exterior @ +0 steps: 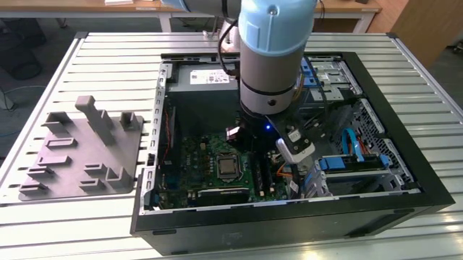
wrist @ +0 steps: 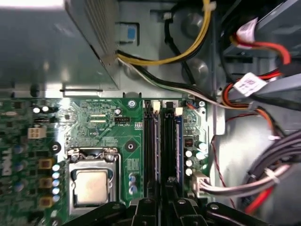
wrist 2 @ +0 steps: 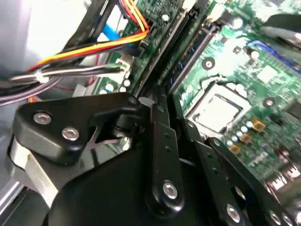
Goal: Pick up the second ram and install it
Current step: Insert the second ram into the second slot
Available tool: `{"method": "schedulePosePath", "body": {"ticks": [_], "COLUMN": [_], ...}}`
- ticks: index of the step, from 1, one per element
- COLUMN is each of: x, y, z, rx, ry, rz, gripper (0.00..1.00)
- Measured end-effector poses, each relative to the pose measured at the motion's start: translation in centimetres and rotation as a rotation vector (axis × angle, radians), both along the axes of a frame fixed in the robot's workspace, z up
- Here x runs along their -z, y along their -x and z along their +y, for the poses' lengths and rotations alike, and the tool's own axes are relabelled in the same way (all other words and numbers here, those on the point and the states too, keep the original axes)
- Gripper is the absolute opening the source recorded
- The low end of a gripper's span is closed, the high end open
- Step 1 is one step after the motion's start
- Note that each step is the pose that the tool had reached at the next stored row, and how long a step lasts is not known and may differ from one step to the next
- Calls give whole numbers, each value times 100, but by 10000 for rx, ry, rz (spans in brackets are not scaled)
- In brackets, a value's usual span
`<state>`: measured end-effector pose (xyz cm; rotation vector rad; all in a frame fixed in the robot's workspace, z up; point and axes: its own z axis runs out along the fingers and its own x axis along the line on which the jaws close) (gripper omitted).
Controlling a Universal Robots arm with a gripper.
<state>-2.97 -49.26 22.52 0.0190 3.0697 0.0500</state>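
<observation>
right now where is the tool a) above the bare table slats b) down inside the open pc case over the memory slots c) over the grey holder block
b, the tool sits low over the memory slots on the motherboard.

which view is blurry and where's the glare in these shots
The second wrist view is softest, its motherboard washed out by glare; the first wrist view is sharper, with the processor clear; the exterior view is evenly lit, dim inside the computer case.

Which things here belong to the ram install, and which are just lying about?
Job: hand, at the memory slots; motherboard.
Lying about: grey holder block; processor; power supply; cable bundle.
</observation>
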Motion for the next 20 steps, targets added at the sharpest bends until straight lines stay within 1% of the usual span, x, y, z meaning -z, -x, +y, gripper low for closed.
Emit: {"method": "schedulePosePath", "body": {"ticks": [3,5,6,7,8,20], "x": [-136,-214,-245,-273,-296,-305], "y": [0,-1,0,0,0,0], "z": [5,10,13,15,16,16], "rx": [-1,-1,0,0,-1,0], "ry": [4,7,8,7,7,7], "rz": [1,1,1,1,0,0], "gripper": [21,19,13,10,10,10]}}
